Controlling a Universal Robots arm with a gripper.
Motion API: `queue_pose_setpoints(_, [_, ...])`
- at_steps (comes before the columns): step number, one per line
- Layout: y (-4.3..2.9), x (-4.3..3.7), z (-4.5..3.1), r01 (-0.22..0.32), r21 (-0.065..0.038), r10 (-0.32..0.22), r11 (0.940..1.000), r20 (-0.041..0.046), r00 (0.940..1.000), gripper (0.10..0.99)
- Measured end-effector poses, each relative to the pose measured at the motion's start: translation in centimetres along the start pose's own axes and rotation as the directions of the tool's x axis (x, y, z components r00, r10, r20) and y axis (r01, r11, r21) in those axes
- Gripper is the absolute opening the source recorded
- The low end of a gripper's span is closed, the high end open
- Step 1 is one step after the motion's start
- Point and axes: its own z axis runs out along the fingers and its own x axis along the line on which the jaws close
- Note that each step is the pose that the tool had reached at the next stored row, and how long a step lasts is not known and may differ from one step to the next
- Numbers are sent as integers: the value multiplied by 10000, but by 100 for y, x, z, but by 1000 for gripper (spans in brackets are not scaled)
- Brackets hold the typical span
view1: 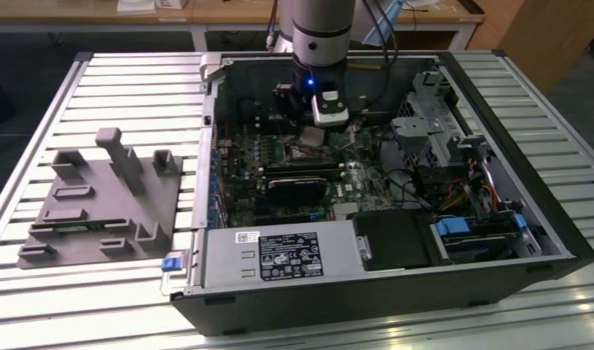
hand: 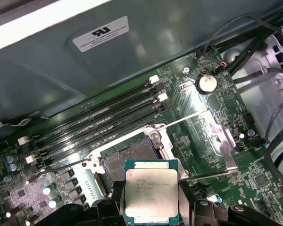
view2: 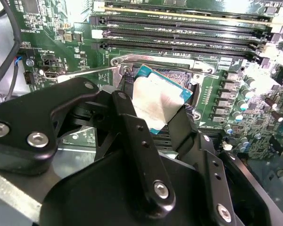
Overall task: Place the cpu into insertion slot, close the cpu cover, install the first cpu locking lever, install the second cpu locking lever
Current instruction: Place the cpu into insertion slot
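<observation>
Silvery slatted table (view1: 131,80), wooden bench (view1: 238,13) behind; gripper (hand: 151,205) grips the cpu (hand: 151,190).

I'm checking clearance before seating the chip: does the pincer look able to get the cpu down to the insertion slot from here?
Probably yes. The pincer grips the cpu close by the insertion slot, whose dark centre lies bare, and nothing shows between them.

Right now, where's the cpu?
In the first wrist view the cpu is clamped in the gripper at the edge of the open insertion slot, not seated; the memory slots run along the slot's other side.
</observation>
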Motion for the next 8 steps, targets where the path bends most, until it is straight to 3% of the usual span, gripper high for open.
queue_pose_setpoints(8, [0,0,0,-532,8,532,9986,37,9986,541])
